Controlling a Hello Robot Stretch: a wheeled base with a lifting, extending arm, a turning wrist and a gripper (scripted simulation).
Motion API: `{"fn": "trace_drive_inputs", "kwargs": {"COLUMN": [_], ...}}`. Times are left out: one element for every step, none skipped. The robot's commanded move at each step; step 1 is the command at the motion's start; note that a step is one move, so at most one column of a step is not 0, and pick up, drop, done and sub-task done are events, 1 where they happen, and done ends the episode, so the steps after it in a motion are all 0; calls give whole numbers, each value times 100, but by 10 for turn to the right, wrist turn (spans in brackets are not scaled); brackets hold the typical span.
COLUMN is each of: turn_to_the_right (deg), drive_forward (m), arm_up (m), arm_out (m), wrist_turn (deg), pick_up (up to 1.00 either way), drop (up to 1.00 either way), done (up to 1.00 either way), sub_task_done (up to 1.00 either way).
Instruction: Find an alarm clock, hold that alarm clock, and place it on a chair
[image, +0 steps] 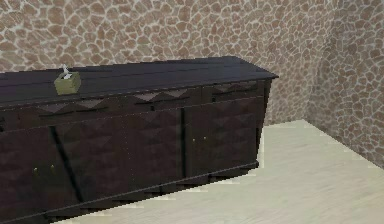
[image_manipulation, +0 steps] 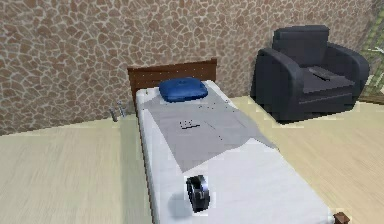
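No clock made out, small dark lump over bed (image_manipulation: 240, 160) is gripper; clock: prob. light, stiff, slick, face fragile, so grab across sides; gripper state can't tell.

The sideboard (image: 140, 125) is being shown in dark, faintly glossy wood, against a wall (image: 180, 30) being rendered as rough stone. The bed (image_manipulation: 240, 170) is being presented in smooth matt grey cloth, its headboard (image_manipulation: 150, 72) in brown wood, the armchair (image_manipulation: 300, 60) in dark matt upholstery.
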Motion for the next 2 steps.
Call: {"fn": "trace_drive_inputs", "kwargs": {"turn_to_the_right": [0, 0], "drive_forward": [0, 0], "arm_up": [50, 2], "arm_out": [0, 0], "wrist_turn": [0, 0], "pick_up": [0, 0], "drop": [0, 0], "done": [0, 0], "sub_task_done": [0, 0]}}
